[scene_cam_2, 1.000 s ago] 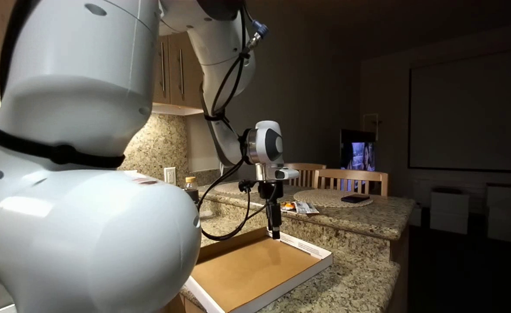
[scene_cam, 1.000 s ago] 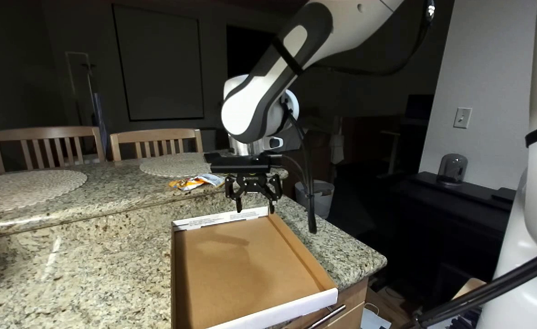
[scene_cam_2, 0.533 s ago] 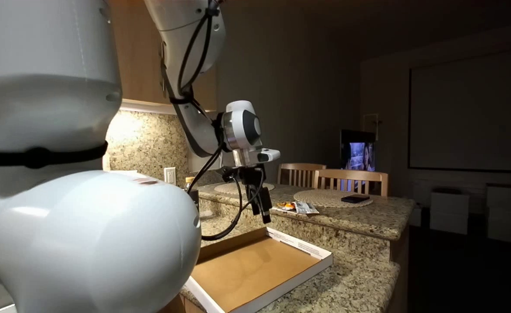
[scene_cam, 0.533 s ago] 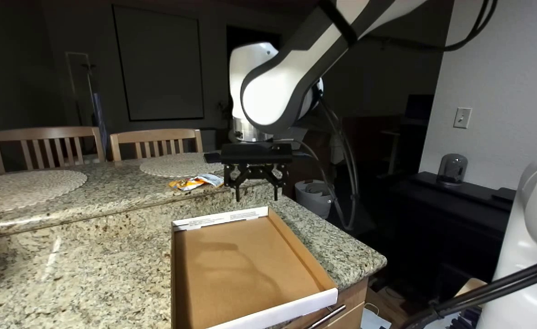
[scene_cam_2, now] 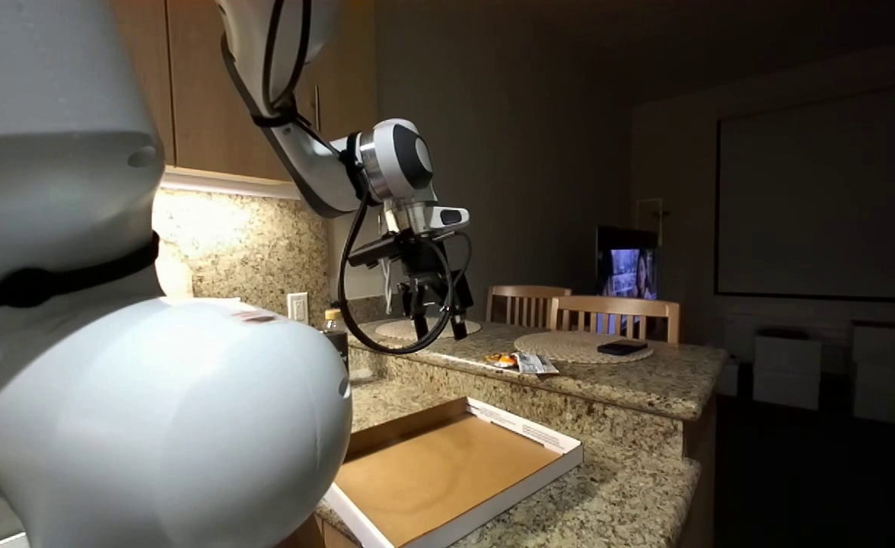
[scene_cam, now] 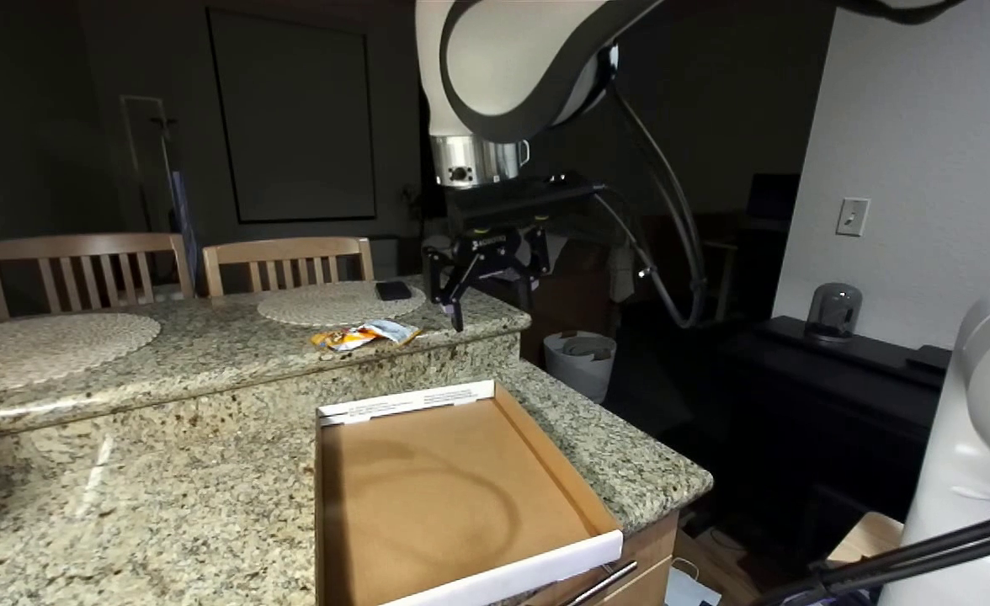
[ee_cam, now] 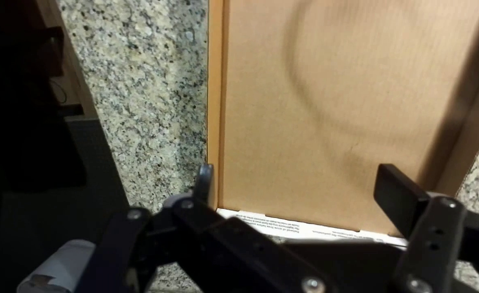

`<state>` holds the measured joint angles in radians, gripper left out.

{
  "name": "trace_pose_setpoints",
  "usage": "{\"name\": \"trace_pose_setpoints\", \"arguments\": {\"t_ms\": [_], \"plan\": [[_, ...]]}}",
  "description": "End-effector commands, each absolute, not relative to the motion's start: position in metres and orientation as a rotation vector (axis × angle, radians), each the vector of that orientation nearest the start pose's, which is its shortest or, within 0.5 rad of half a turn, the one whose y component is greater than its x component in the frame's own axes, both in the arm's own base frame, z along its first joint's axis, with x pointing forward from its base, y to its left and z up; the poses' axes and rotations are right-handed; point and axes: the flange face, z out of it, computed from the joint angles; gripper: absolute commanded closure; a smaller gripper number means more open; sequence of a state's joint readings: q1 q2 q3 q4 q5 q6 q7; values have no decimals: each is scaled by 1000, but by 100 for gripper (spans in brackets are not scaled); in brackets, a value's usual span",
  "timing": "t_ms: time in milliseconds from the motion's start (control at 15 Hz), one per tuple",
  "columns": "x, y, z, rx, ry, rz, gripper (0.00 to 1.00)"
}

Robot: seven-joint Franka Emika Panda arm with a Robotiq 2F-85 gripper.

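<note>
jaws spread apart, nothing between them, in the air near the shallow cardboard tray (scene_cam: 444,488).
this reads as a free hover, no grasp begun; a descent would call for clearing the tray's walls. in an exterior view, from the jaws, the tray lies at six o'clock, the outer edge of the worktop (scene_cam: 621,454) at four with open air past it, a crumpled wrapper (scene_cam: 366,334) at nine. height is hard to judge.

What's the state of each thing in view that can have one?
Gripper: open, holding nothing, in midair
Box: open on top, lying flat
Wrapper: crumpled
Phone: flat, dark
TV: on
Bottle: upright, capped
Bin: upright, lidless
Chairs: upright
Cupboard: shut
Light switch: too small to tell
</note>
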<state>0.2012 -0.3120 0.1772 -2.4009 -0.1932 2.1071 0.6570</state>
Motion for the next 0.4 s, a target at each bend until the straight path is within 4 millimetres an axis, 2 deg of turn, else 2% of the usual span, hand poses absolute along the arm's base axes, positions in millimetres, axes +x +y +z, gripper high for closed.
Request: {"name": "trace_pose_setpoints", "arguments": {"t_ms": [0, 333], "plan": [[415, 159, 440, -3328, 235, -185, 0], [415, 159, 441, -3335, 219, -185, 0]]}}
